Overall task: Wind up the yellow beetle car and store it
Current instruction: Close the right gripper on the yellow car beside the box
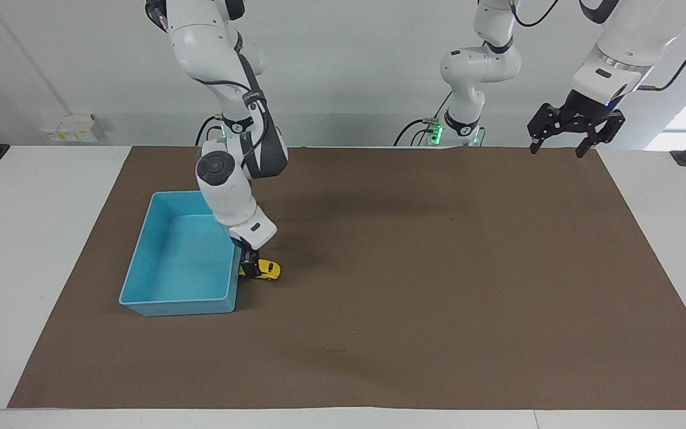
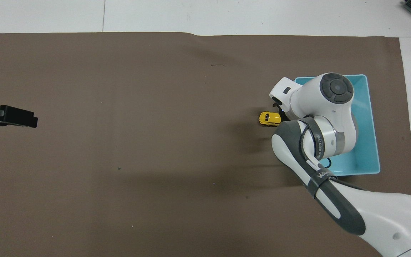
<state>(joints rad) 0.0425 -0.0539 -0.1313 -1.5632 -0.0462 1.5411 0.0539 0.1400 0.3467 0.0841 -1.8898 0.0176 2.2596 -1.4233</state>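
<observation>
I've got the worktop (image 1: 33,250) with its brown mat (image 1: 438,286) in front of me, and everything that matters sits toward the right arm's end. The blue bin (image 1: 140,262) lies there with nothing in it that I can see, so storing isn't done.

My right arm (image 1: 224,179) reaches down beside the bin, and the right gripper (image 1: 250,265) is low on the yellow beetle car (image 1: 268,270), at the end of the car nearest the bin wall. The car sits on the mat just beside that wall, wheels down. The fingers are spread as wide as they go, not clamped on anything; from overhead the wrist hides them.

The left gripper (image 1: 575,128) hangs open and waiting, high over the mat's edge at the left arm's end.

Risks as I see them. The bin wall is tight against my approach: a finger could catch the rim and shove or tip the bin. The car is tiny and rounded, so closing off-centre may squirt it out sideways. It's on wheels, too, so one finger touching first will likely roll it away. And a grip only on the tail end could let it swing when I lift.
</observation>
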